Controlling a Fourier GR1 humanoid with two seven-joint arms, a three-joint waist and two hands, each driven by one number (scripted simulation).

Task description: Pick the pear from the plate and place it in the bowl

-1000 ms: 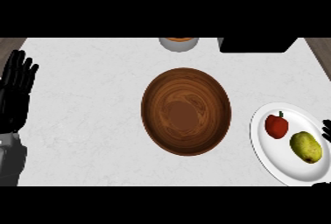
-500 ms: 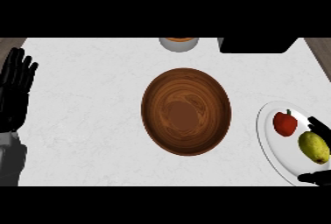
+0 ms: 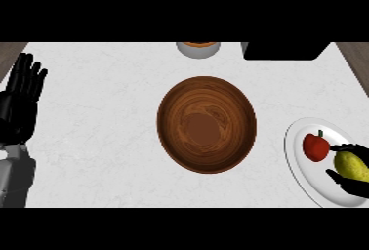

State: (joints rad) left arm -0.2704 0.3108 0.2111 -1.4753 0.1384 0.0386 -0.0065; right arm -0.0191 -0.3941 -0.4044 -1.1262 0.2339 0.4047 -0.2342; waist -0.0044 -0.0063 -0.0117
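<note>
So the right hand (image 3: 352, 184) comes in at the right edge, fingers curled round the yellow-green pear (image 3: 352, 165) – it's on the round white plate (image 3: 297, 158), right of the brown wooden bowl (image 3: 207, 124). The left hand (image 3: 20, 105) rests open at the left edge.

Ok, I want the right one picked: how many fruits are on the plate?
2. A red fruit lies at the left of the plate; the pear is just right of it, the right hand curled round it. The view's edge may hide more.
</note>
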